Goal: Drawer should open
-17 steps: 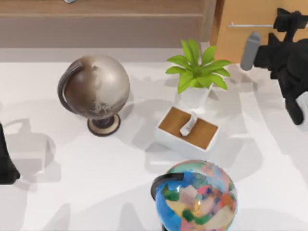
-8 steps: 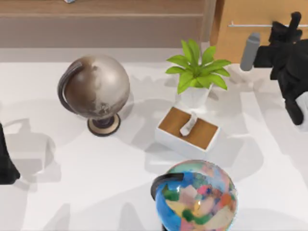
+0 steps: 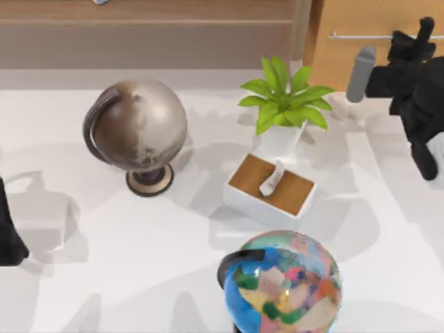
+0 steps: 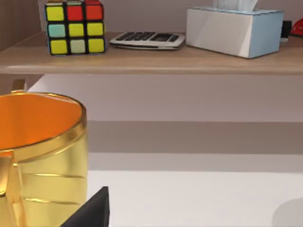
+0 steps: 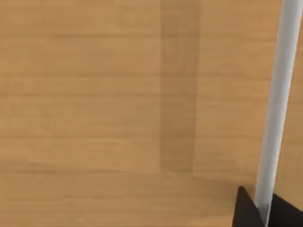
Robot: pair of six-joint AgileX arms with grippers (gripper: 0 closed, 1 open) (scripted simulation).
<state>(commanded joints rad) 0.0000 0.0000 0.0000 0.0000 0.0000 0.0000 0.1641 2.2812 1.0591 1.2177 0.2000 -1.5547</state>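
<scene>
Right gripper (image 3: 424,33) sits clamped on the drawer's (image 3: 361,55) handle (image 5: 279,104) (wrist view shows contact).

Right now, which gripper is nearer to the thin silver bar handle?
Right. The right gripper is at the thin silver bar handle; the left arm sits parked at the table's left edge.

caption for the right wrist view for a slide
Right pincer at the silver bar handle of the closed wooden drawer.
</scene>
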